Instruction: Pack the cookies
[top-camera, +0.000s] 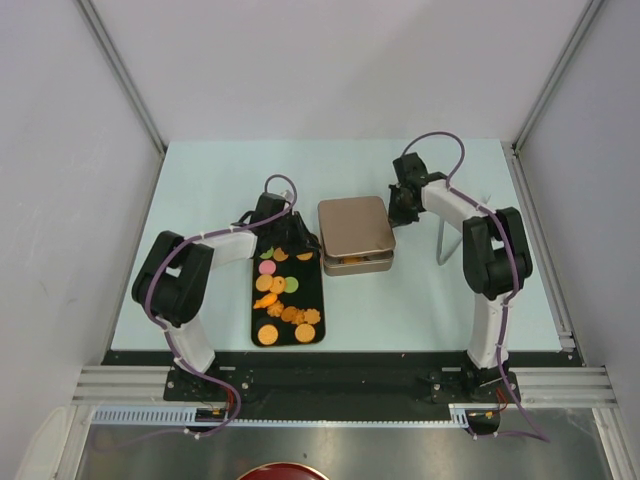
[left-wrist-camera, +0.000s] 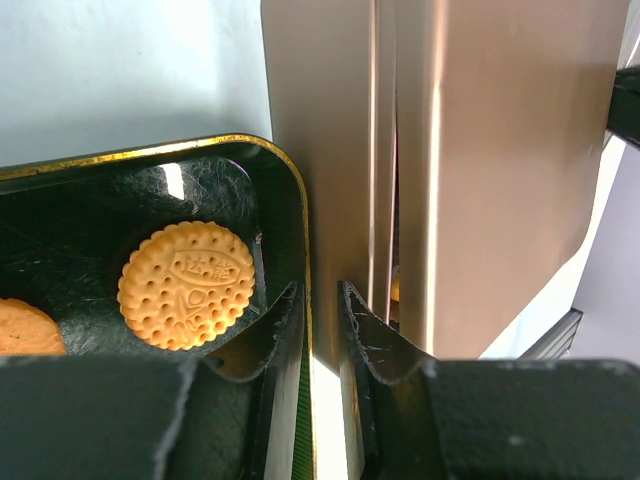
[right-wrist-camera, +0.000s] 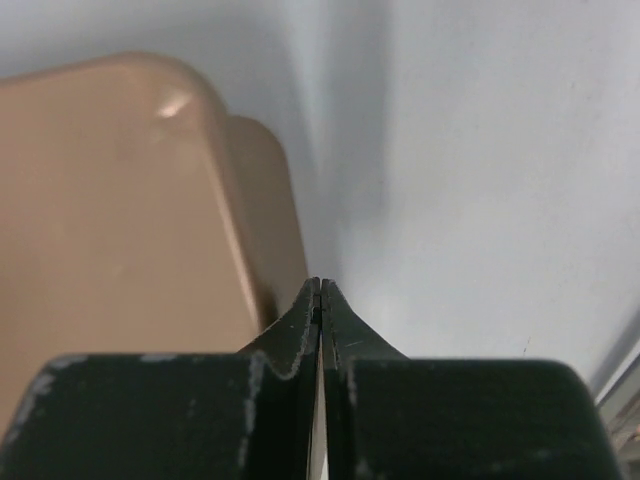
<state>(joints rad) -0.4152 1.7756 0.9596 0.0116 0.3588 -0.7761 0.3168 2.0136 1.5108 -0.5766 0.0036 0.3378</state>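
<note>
L gripper (left-wrist-camera: 320, 290) narrow, astride far-right rim of black tray (left-wrist-camera: 150, 150) w/ cookies (left-wrist-camera: 187, 285); R gripper (right-wrist-camera: 320, 285) pinched closed, empty, just right of gold tin (top-camera: 355, 222).

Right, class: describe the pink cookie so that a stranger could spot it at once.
Find the black tray left of the tin. In its far half, near the left rim, lies the cookie. It is the only pink one among orange and green.

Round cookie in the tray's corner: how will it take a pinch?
The cookie looks thin and embossed, so probably light but brittle; a hard pinch may crack it. Lying flat on the glossy tray, it will likely slide, not roll.
</note>
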